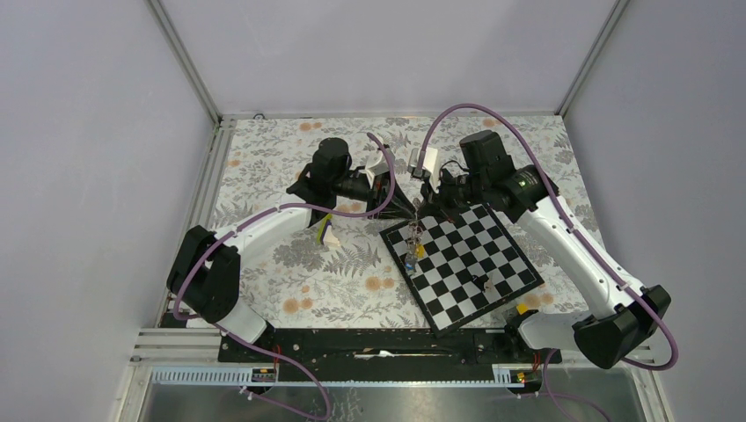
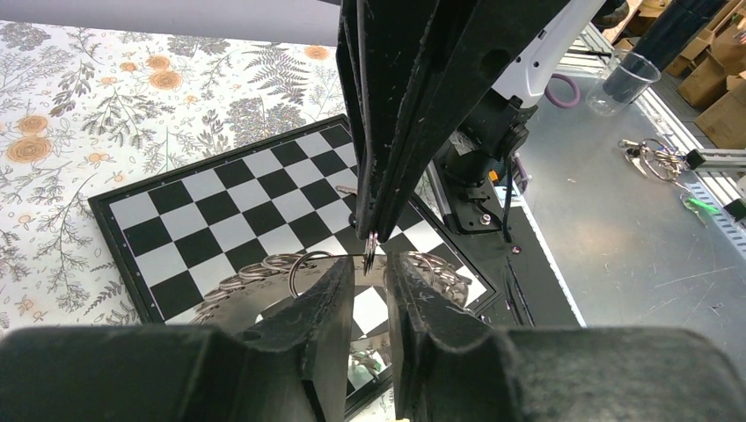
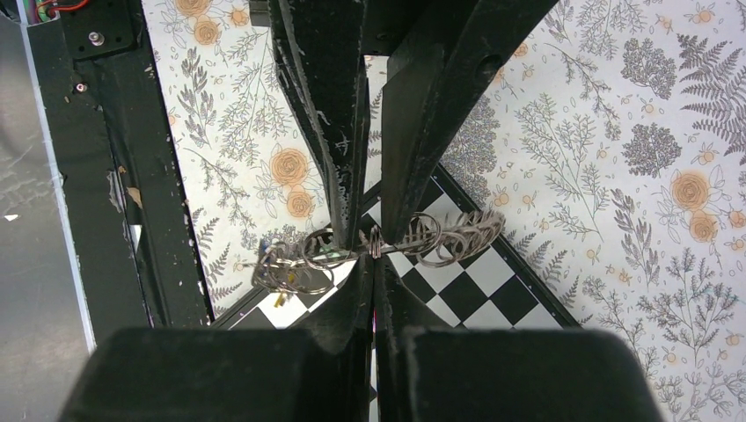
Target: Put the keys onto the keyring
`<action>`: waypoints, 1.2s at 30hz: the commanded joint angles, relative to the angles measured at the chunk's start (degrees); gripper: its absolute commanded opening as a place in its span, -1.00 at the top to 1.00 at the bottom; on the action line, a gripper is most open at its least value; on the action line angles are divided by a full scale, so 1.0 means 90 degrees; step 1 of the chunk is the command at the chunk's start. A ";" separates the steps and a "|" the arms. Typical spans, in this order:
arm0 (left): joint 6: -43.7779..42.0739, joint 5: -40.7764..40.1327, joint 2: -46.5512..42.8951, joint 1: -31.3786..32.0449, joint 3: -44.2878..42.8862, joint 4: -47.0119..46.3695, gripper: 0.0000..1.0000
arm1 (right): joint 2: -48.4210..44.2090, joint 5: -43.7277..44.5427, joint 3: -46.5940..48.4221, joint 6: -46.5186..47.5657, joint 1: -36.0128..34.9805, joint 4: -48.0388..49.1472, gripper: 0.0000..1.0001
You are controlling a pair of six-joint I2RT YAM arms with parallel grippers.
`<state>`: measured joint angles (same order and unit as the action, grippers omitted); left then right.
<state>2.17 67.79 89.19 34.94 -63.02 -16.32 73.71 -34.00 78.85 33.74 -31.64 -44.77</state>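
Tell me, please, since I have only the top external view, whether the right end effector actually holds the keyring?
Observer: Yes. The right wrist view shows the right end effector shut on the keyring.
Operator: And the left one?
Observer: In the left wrist view, the left end effector has a gap between its fingers, and the right one's tips point into it.
Operator: Where does the ring run?
Observer: Its coils extend to either side of the left fingers.
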 commanded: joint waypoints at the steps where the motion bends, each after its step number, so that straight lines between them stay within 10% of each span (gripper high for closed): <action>1: 0.0097 0.0250 -0.0221 0.0024 -0.0216 -0.0405 0.47 | -0.0002 -0.0208 0.0010 -0.0063 -0.0078 0.0207 1.00; 23: 0.0111 0.0546 -0.0087 0.0091 -0.0116 -0.0562 1.00 | -0.0066 -0.0325 -0.0102 -0.0288 -0.0062 0.0400 1.00; 28: 0.0171 0.1097 -0.0187 0.0047 -0.0047 -0.0672 1.00 | -0.0305 -0.0478 -0.0247 -0.0520 0.0199 0.0628 0.43; 32: 0.2291 0.1320 -0.0326 0.0029 0.0594 -0.3155 1.00 | -0.0758 -0.1036 -0.0556 -0.0843 0.0737 0.1013 0.04; 36: 0.5708 0.0959 -0.0043 0.0030 0.1198 -0.7907 1.00 | -0.1178 -0.1607 -0.0806 -0.1185 0.1274 0.1346 -0.05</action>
<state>23.18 74.89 88.99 35.03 -55.00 -43.46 67.70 -41.63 72.82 26.89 -23.94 -38.54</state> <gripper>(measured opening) 0.009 0.515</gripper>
